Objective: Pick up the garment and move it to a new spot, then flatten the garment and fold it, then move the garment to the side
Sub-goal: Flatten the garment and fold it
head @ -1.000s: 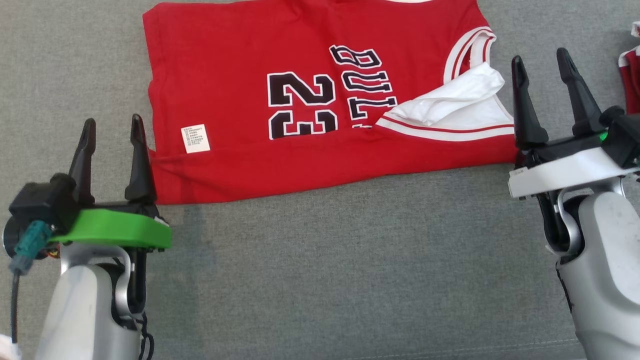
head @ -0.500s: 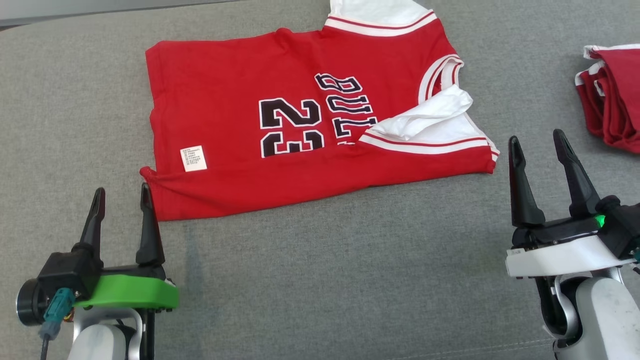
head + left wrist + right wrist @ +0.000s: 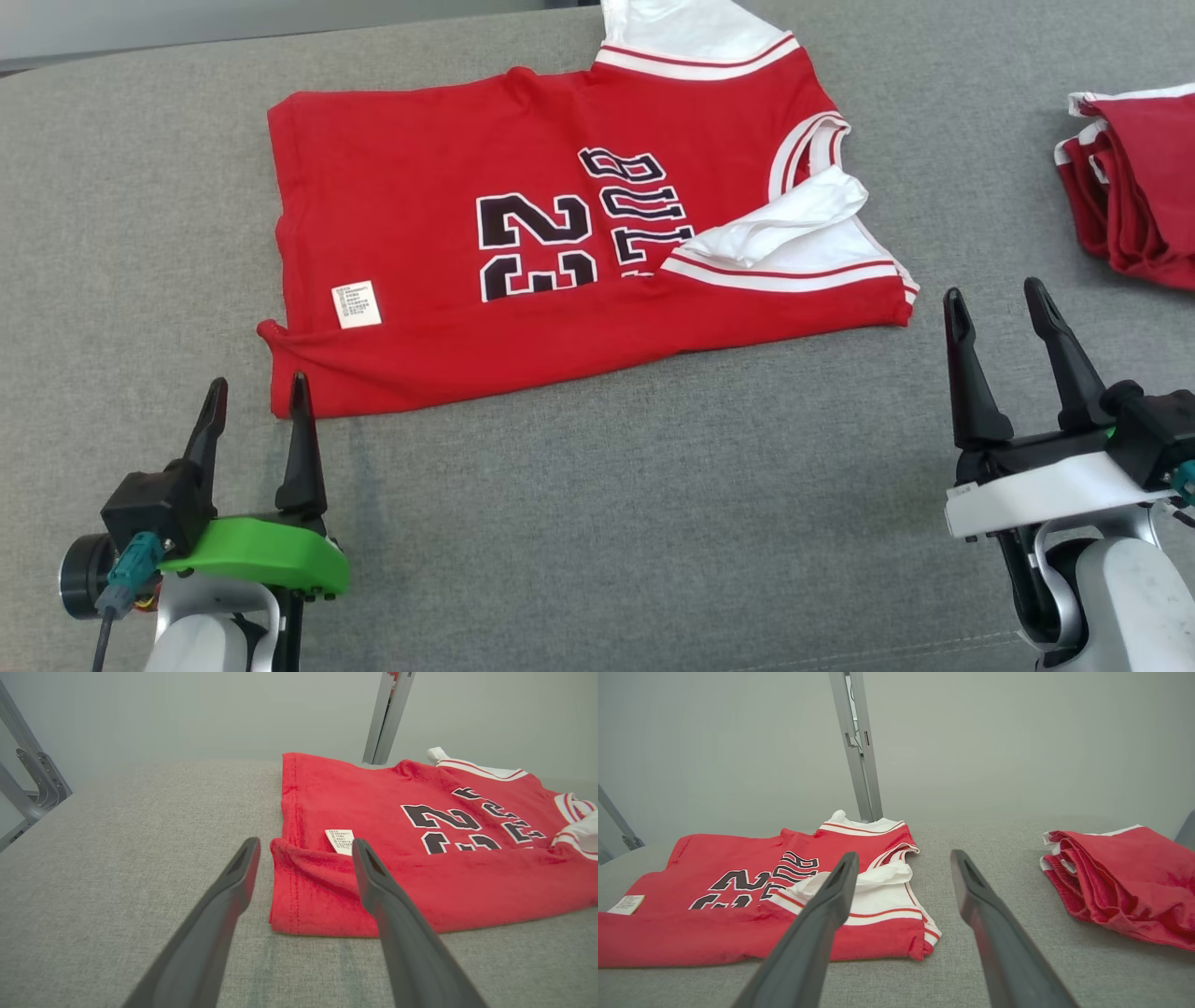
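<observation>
Toward the far edge of the grey surface [image 3: 653, 523], the red garment [image 3: 560, 271] lay spread out, with its hem turned to the left edge and its neck and white-trimmed armholes turned to the right edge. We judged that the first steps were done. The garment was at its spot and lay mostly flat. Its near long side appeared already folded over the front, because the fold covered part of the black numbers, and a white label [image 3: 357, 304] showed just beyond it. One white piece near the neck was bunched up and not smooth. What was left, as far as we could tell, was the rest of the folding and then the move to the side, perhaps toward the pile of red garments [image 3: 1134, 196] by the right edge. Our left gripper [image 3: 260, 381] had its fingers well apart and held nothing. It stood at the garment's near left corner, which showed between the two fingers in the left wrist view, but we could not tell if a fingertip touched the cloth. Our right gripper [image 3: 992, 289] was also spread and empty, just beside the garment's near right corner, between it and the pile and apart from both.
</observation>
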Tool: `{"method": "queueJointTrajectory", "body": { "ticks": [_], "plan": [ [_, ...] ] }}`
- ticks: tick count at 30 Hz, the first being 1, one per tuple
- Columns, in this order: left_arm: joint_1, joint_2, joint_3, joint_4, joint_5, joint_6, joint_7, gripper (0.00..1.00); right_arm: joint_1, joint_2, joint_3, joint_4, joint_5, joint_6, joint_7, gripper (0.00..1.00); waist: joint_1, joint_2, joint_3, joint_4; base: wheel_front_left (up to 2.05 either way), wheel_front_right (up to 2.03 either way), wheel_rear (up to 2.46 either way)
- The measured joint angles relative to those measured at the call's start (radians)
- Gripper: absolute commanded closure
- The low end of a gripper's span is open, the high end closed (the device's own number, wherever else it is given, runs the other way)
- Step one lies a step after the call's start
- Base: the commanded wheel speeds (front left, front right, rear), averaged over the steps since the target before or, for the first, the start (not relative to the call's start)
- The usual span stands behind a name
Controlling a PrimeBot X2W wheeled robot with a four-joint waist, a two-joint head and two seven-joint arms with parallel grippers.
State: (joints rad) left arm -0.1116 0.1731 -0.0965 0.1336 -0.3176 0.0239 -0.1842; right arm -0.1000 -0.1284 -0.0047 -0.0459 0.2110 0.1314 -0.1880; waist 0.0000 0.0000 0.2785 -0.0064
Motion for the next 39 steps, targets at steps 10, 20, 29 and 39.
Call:
{"method": "queueJointTrajectory", "body": {
  "ticks": [10, 20, 29, 39],
  "plan": [
    [-0.110, -0.004, 0.006, 0.217, -0.070, -0.051, 0.033, 0.00, -0.140, -0.040, 0.024, 0.277, 0.046, 0.000, 0.001, 0.00, 0.0000, 0.0000, 0.071, 0.000, 0.00, 0.00, 0.00],
    [-0.211, -0.011, -0.001, 0.344, -0.126, -0.092, 0.074, 0.00, -0.326, -0.067, 0.091, 0.532, 0.108, 0.000, 0.017, 0.00, 0.0000, 0.0000, 0.128, 0.013, 0.00, 0.00, 0.00],
    [-0.220, 0.001, -0.023, 0.315, -0.121, -0.094, 0.084, 1.00, -0.354, -0.079, 0.139, 0.578, 0.168, 0.001, 0.000, 1.00, 0.0000, 0.0000, 0.128, 0.022, 0.00, 0.00, 0.00],
    [-0.072, 0.036, -0.017, 0.072, -0.132, -0.055, 0.165, 1.00, -0.194, -0.086, 0.087, 0.431, 0.197, 0.001, -0.025, 1.00, 0.0000, 0.0000, 0.081, 0.021, 0.00, 0.00, 0.00]
  ]
}}
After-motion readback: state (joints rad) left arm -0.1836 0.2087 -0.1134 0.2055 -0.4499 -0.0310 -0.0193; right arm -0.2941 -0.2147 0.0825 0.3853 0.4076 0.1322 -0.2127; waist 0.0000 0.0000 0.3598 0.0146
